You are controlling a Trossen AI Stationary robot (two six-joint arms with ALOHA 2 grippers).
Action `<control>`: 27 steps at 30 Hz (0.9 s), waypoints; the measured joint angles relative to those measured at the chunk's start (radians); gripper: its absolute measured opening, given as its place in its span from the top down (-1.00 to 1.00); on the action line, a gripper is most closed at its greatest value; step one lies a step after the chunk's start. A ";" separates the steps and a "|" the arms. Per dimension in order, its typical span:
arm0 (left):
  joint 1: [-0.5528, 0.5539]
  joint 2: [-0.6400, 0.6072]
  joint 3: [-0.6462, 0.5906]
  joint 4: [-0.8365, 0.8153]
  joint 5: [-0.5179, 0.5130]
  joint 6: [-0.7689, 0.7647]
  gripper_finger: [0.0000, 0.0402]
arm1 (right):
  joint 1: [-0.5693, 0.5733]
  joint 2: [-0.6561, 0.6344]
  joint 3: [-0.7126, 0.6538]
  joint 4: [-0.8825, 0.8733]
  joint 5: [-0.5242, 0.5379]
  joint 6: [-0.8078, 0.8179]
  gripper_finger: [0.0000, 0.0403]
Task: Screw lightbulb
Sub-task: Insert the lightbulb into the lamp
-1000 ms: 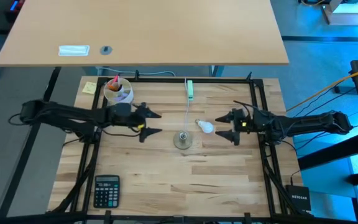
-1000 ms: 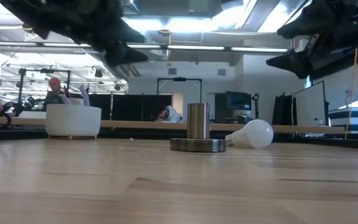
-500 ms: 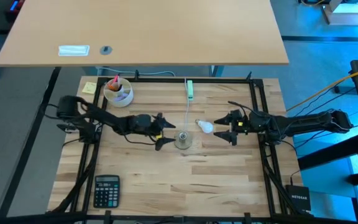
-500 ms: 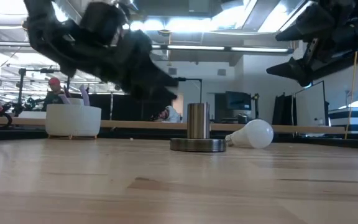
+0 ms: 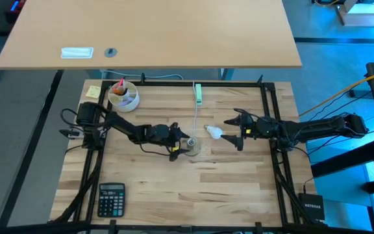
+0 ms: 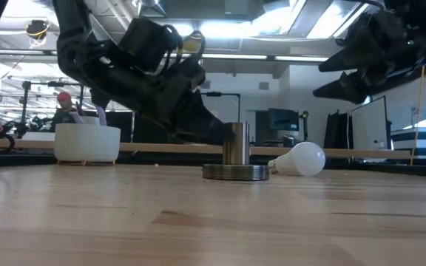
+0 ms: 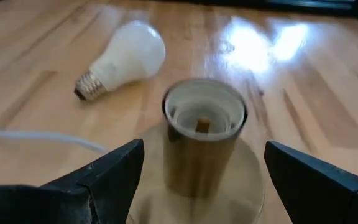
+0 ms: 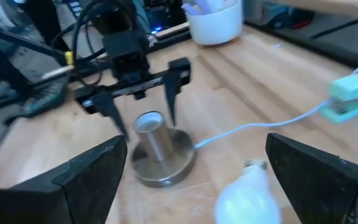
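Note:
The white lightbulb lies on its side on the table, to the right of the socket; it also shows in the low view, the left wrist view and the right wrist view. The metal socket stands upright on its round base, with a thin white cord running toward the far edge. My left gripper is open, its fingers standing on either side of the socket tube without touching it. My right gripper is open and empty, just right of the bulb and above the table.
A white bowl with small items stands at the far left, a yellow note beside it. A calculator lies at the near left. A pale green plug block lies at the cord's far end. The near part of the table is bare wood.
My left gripper has moved toward the table's right edge and down, from well left of the socket until its open fingers straddle the socket tube. My right gripper has crept a little toward the bulb. Bulb and socket have stayed put.

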 joint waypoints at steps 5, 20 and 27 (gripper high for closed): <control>0.000 0.037 0.004 0.002 -0.008 0.000 -0.62 | 0.000 0.019 0.000 0.000 0.025 -0.042 -0.92; -0.003 0.097 0.065 0.006 -0.013 0.008 -0.40 | 0.000 0.224 0.000 0.026 0.064 -0.130 -0.92; 0.000 0.100 0.064 0.000 -0.035 0.005 -0.23 | 0.001 0.312 0.000 0.009 0.050 -0.096 -0.92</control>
